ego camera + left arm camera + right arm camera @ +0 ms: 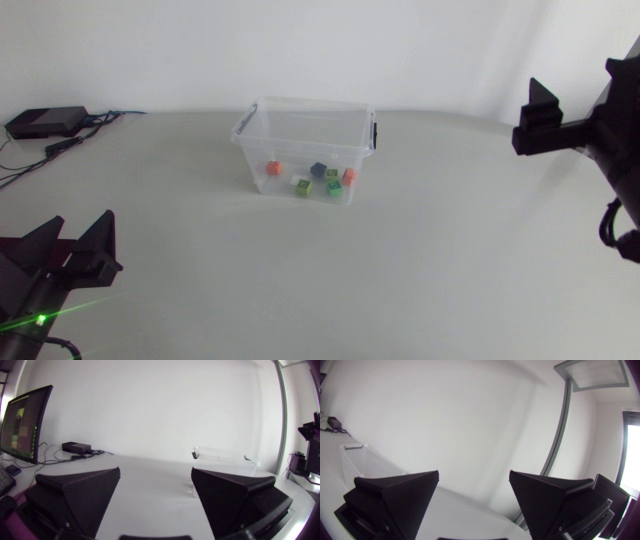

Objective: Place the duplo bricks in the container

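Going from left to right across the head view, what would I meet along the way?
left gripper → container holding the duplo bricks → right gripper

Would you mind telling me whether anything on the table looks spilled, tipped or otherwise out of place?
Nothing stands out. The container stands upright, the duplo bricks all lie inside it, and the left gripper and right gripper are open and empty, well apart from it.
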`<state>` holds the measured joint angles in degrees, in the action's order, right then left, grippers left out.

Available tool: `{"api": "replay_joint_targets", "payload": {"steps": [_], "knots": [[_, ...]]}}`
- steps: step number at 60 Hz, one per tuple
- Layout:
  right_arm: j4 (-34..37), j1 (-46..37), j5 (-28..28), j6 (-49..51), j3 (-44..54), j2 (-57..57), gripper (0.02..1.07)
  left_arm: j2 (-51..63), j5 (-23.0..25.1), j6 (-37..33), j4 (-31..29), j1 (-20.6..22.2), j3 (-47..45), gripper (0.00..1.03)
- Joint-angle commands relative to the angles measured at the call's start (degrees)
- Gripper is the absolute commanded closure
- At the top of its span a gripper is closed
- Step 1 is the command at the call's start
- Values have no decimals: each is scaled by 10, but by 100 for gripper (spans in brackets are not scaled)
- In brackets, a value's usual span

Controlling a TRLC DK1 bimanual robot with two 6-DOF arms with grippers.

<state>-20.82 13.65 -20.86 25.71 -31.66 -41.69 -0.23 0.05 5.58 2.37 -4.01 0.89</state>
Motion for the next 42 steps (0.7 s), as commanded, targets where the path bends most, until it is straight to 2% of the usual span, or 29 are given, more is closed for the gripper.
{"api": "replay_joint_targets", "payload": {"steps": [1,11,42], "knots": [[5,-11,-2,3,37,41,6,-6,-1,5,-3,-1,-11,4],[33,-33,3,-9,101,140,6,-6,-1,-6,-2,11,-11,4],[139,-96,128,-160,232,308,6,-1,-1,-36,-15,29,-10,4]]}}
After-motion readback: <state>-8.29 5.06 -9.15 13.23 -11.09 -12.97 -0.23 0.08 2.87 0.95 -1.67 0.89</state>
